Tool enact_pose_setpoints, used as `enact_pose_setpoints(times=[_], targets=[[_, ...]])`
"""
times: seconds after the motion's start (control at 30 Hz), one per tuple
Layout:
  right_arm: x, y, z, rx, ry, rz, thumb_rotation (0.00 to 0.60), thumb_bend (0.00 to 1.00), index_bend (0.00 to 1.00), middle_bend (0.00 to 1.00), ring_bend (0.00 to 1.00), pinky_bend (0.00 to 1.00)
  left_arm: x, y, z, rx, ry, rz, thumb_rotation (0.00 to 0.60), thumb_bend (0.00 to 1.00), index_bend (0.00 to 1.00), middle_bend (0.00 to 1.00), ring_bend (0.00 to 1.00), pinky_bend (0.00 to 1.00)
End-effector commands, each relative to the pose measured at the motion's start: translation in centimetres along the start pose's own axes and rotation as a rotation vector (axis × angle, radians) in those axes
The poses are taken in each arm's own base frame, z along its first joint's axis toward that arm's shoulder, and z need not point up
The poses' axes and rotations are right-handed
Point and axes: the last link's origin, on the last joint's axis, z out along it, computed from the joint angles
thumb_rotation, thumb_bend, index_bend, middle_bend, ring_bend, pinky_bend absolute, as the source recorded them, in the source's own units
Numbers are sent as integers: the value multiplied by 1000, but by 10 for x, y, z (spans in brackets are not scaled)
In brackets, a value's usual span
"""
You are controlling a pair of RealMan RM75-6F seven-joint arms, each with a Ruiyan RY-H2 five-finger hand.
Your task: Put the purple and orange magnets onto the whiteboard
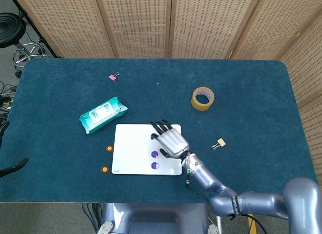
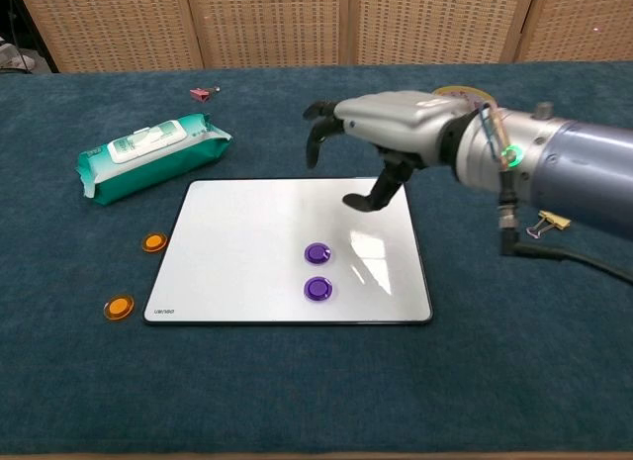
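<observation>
Woven-cane screen panels stand behind a counter (image 1: 251,103) covered in dark blue felt.

Right hand (image 1: 171,141) (image 2: 396,124): hovers above the far right part of the whiteboard (image 1: 133,143) (image 2: 237,242), palm down, fingers apart and loosely curled with tips pointing toward the board. It holds nothing and touches nothing in the chest view. Left hand: not seen in the chest view; its black fingers show at the far left edge of the head view.

Two purple magnets lie on the whiteboard, below and a little to the left of the hand: the nearer purple magnet (image 1: 154,154) (image 2: 317,252) sits just under the fingertips' side, and the second purple magnet (image 1: 154,166) (image 2: 316,288) lies just beyond it toward the robot. The two are close together but apart.

Farther left of the hand, off the whiteboard's left edge, two orange magnets rest on the felt: one orange magnet (image 1: 109,148) (image 2: 153,242) just beside the board's edge, the other orange magnet (image 1: 104,169) (image 2: 119,307) near the board's front left corner.

Left and beyond the hand, a green wet-wipes pack (image 1: 103,113) (image 2: 150,155) lies near the board's far left corner. A pink binder clip (image 1: 113,77) (image 2: 202,93) is well beyond that. A roll of tape (image 1: 203,98) lies beyond the hand to its right, partly hidden behind the hand in the chest view. A yellow binder clip (image 1: 220,143) (image 2: 550,221) lies to the hand's right.
</observation>
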Motion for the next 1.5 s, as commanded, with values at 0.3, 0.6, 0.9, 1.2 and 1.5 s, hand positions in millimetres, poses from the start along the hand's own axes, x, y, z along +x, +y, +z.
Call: enact_pose_setpoints(times=[0.3,0.6,0.9,1.2,1.5], targets=[[33,81,-103,-131,143,-66,600,107,56,0,0,0,-43,31,17,-116,-217,90,600,0,116,0,0,70],[23,124,-191,-260,126,-61,600,96,60,0,0,0,-92,62,15,-221,-391,111,600,0,197,0,0,67],[9,148,-265,-390,153,29,600,91,64,0,0,0,-132,85,5,-265,-469,171,600,36,264,0,0,65],[12,152,-308,-448,244,98,600,82,67,0,0,0,-158,110,4,-270,-478,191,600,100,277,0,0,65],[13,151,-313,-428,256,119,600,82,67,0,0,0,-175,122,1,-242,-505,177,600,202,299,0,0,65]])
